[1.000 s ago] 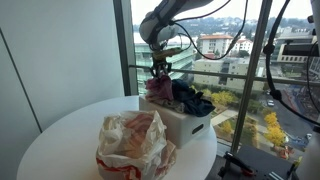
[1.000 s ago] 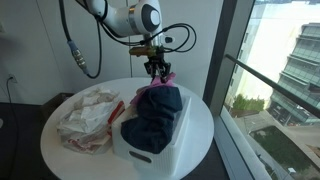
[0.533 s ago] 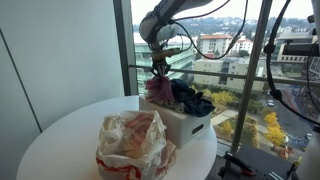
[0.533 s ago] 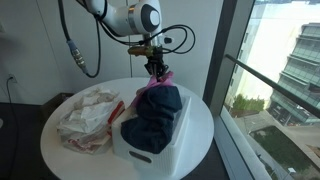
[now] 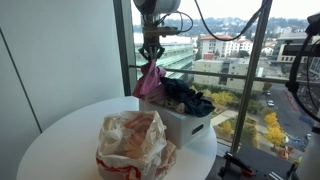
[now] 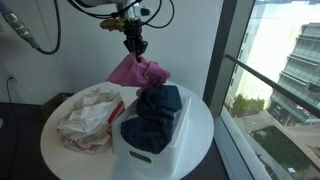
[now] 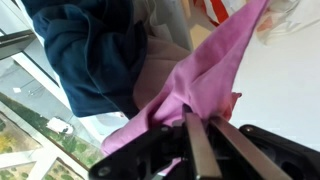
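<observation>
Table (image 5: 60, 128), round and white, stands by the window and bears a white bin (image 5: 186, 128) and a crumpled red-and-white plastic bag (image 5: 132, 146). Navy garment (image 6: 156, 115) fills the bin. Pink cloth (image 6: 137, 72) hangs over one end of the bin. Whether its lower edge touches the contents cannot be told. Gripper (image 6: 135, 46) is clenched on a bunched fold at the cloth's top, as the wrist view confirms. The cloth appears light, limp and soft, likely to drape and sway. A gathered fold seems the surest hold.
</observation>
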Robot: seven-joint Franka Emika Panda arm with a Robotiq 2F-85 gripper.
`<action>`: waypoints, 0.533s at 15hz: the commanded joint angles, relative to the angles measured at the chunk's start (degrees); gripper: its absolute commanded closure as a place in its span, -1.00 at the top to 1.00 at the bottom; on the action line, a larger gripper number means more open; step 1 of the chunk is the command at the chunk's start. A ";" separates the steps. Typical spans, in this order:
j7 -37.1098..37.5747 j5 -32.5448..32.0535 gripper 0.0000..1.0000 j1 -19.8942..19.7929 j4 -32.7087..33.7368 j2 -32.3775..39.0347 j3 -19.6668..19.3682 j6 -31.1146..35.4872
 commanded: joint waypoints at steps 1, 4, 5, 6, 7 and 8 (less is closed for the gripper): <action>-2.34 0.35 -0.96 2.39 -8.11 -10.80 4.34 -0.20; -3.42 0.60 -0.96 4.96 -12.42 -17.10 9.20 -2.74; -4.24 1.15 -0.96 5.82 -13.57 -18.52 10.65 -3.75; -4.76 1.30 -0.96 6.55 -14.37 -19.45 11.93 -4.64; -4.99 1.61 -0.96 7.18 -14.87 -20.10 13.08 -5.80; -5.02 1.85 -0.96 7.57 -15.38 -20.46 13.93 -6.63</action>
